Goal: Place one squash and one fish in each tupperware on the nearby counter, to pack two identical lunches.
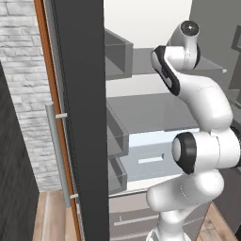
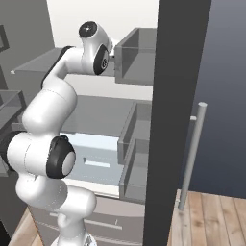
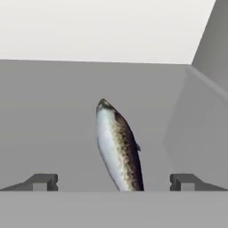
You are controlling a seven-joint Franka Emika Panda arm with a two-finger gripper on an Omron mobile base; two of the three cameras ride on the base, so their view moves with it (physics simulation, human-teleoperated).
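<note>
Between spread pincer (image 3: 113, 181) tips: fish (image 3: 118, 147), on grey shelf (image 3: 53, 133).

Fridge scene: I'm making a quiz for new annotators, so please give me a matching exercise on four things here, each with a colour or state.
Things:
1. fish
2. gripper
3. fridge door handle
4. floor

Descriptions:
A. light wooden planks
B. open, fingers wide apart
C. silver belly, brown speckled back
D. upright grey bar

Pairs: 1-C, 2-B, 3-D, 4-A
</note>
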